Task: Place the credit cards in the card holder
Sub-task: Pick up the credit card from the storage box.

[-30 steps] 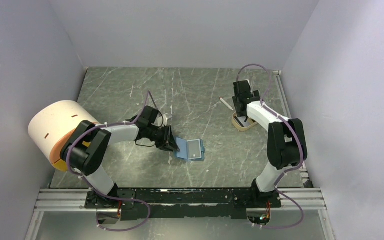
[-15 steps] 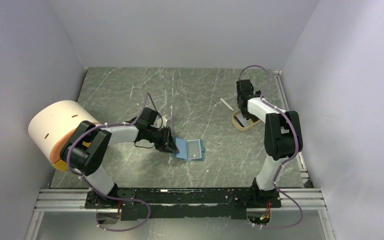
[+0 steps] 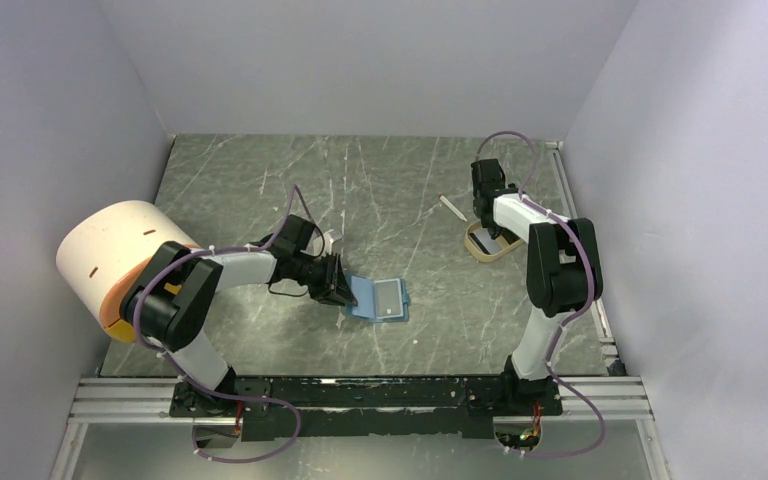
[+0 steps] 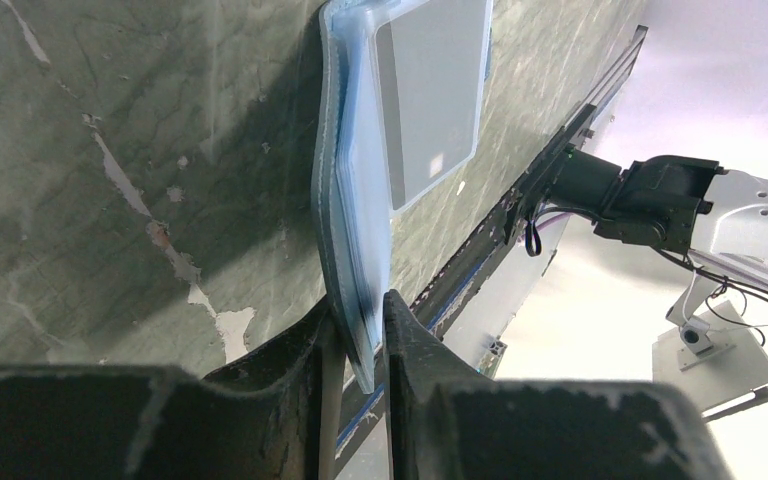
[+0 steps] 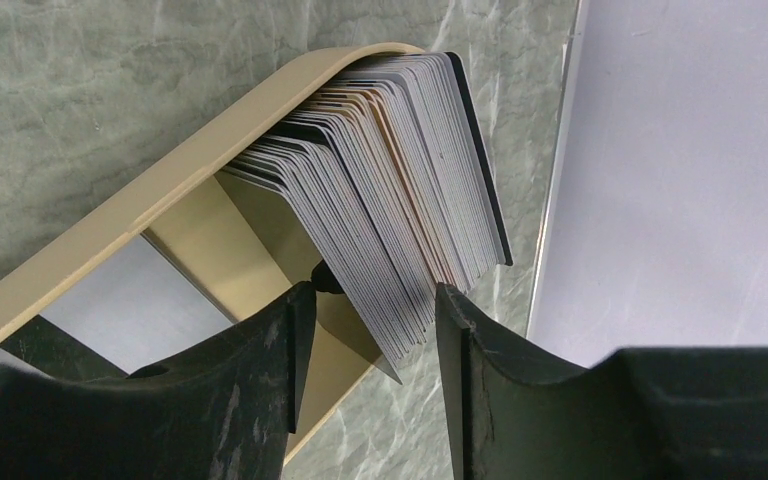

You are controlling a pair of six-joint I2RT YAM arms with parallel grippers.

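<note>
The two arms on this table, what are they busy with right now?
The left gripper is shut on one edge of the open blue card holder, which lies on the table. The right gripper is down at the tan tray, its jaws apart on either side of the lower corner of a fanned stack of cards. It does not seem to grip any card yet.

Tan tray [image 5: 160,190] at right, thin white stick [image 3: 451,207] nearby, big cream cylinder [image 3: 115,250] left, marble table [image 3: 390,180]
</note>
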